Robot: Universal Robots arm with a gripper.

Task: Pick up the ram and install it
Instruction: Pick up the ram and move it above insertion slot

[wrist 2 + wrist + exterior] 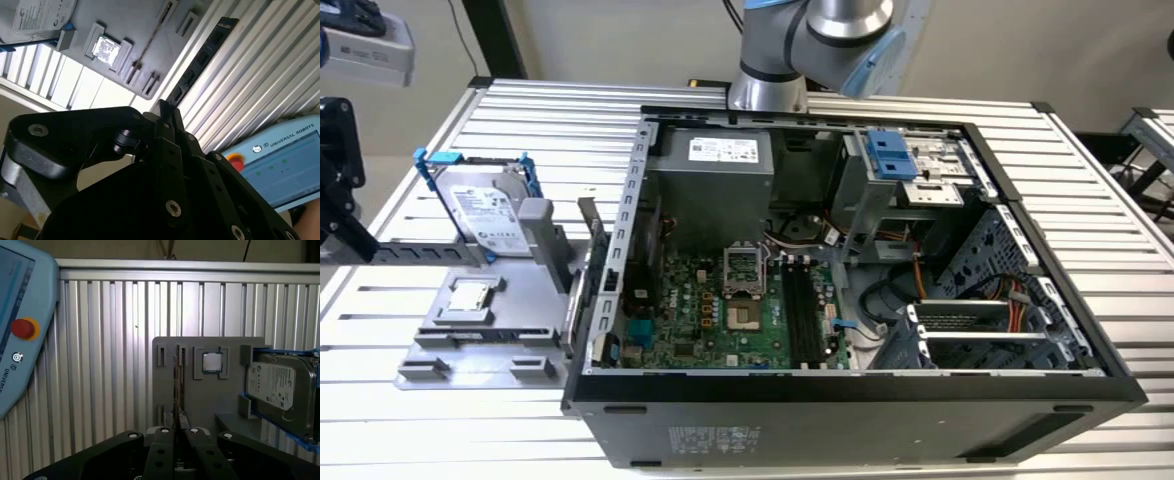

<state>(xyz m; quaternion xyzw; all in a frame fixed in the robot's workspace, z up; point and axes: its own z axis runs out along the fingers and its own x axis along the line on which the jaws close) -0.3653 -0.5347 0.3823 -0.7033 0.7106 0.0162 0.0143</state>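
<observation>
The ram [175, 385] is a thin stick seen edge-on, held in my fingertips, clear of the grey fixture plate [200, 405]. In the second wrist view the ram [152, 42] runs as a thin diagonal line out from my fingertips. My gripper [176, 421] hangs well above the fixture, and its fingertips sit in line with the ram in the first wrist view. In the second wrist view, the black fingers [161, 111] meet at their tips with the end of the ram between them. The gripper [165, 109] is shut on the ram.
An open computer case [607, 395] lies on the slatted table, with a green motherboard [707, 320] and black memory slots [803, 312] inside. A hard drive [487, 215] and a processor chip [467, 296] sit on the fixture. A blue teach pendant [20, 325] lies on the table.
</observation>
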